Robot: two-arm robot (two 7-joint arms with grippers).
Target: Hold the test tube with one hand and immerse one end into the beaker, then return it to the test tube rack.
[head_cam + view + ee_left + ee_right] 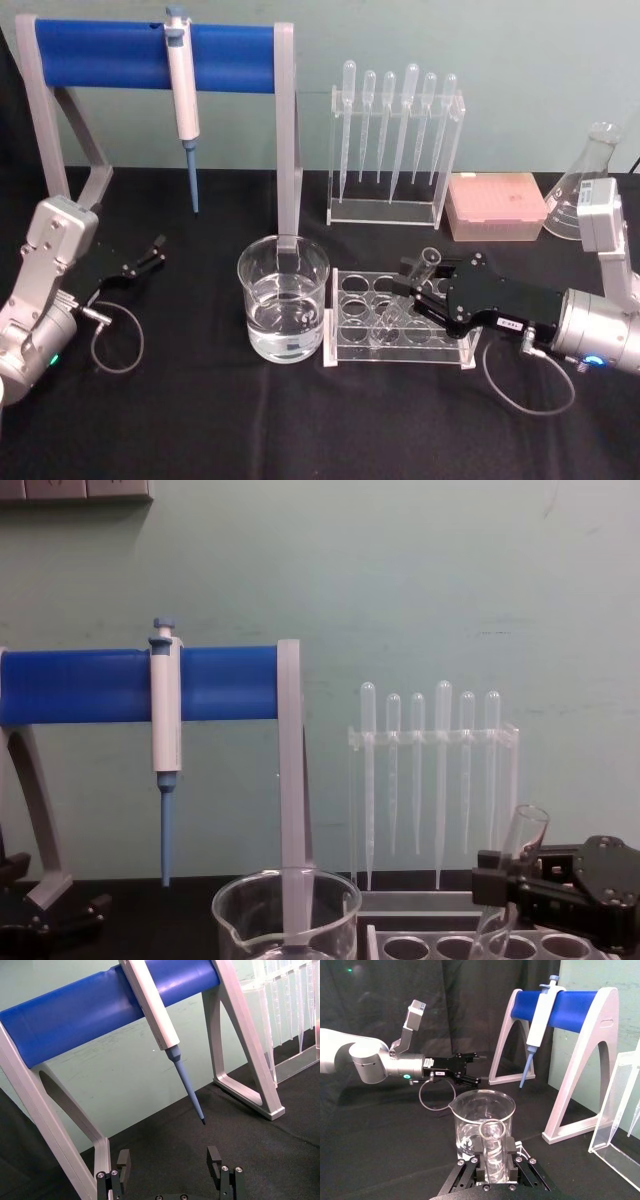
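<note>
I see clear, glossy glass — the test tube (430,260) and beaker (283,275) — over matt black cloth (200,420); the right gripper (416,288) looks like matt black plastic.

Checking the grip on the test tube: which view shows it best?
The right wrist view: the test tube stands close up, clamped by the right hand, with the beaker beyond it. The chest view shows it tilted at the rack; the head view, mostly its rim.

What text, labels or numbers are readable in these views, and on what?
None is legible.
White label on the right gripper, gripping the test tube at the rack: too small.
Print low on the beaker: blurred.
White label on the left gripper, parked at left: too small.
</note>
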